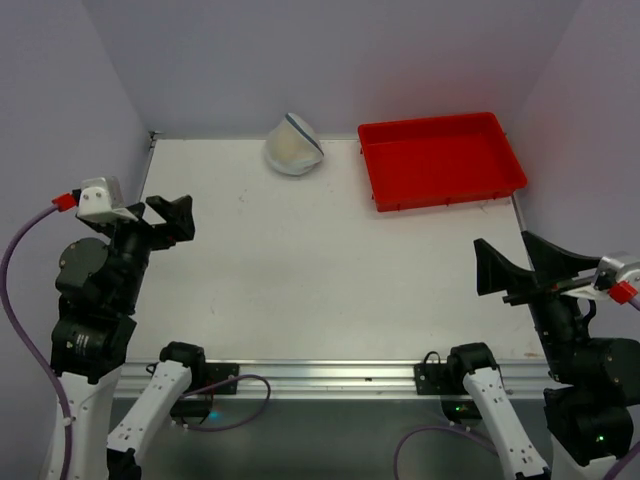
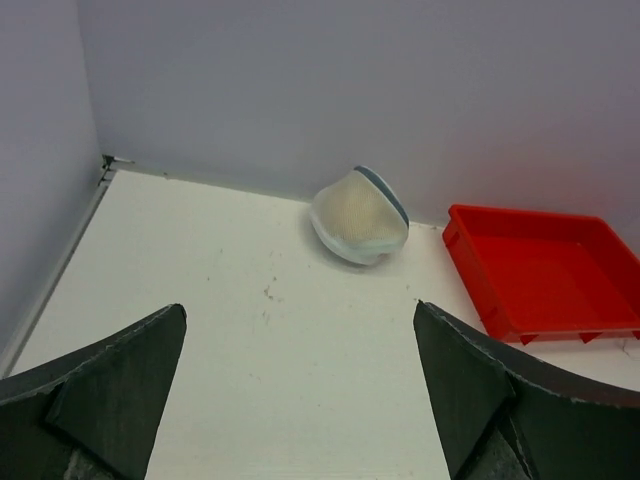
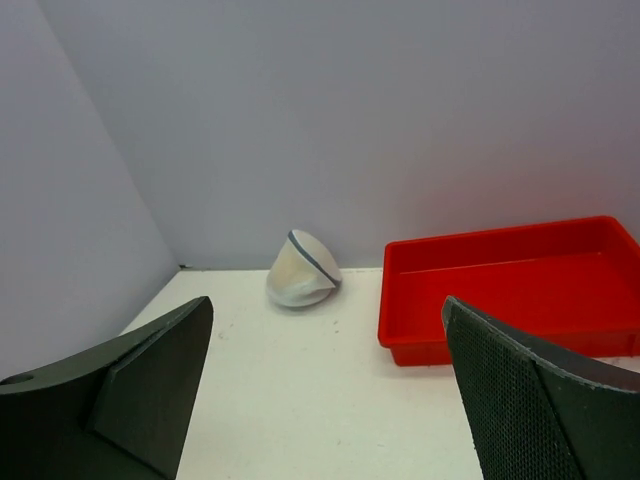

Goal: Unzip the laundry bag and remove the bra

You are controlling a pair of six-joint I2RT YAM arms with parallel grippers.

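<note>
A red tray (image 1: 441,160) sits at the white table's (image 1: 330,270) far right.

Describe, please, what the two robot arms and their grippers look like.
Both the left arm and right arm are black with white lower links, trailed by purple-grey cables. Each wrist carries a white camera block with a red plug. The left gripper and right gripper have matte dark-grey wedge-shaped fingers; one right finger shows a fine dotted texture.
</note>
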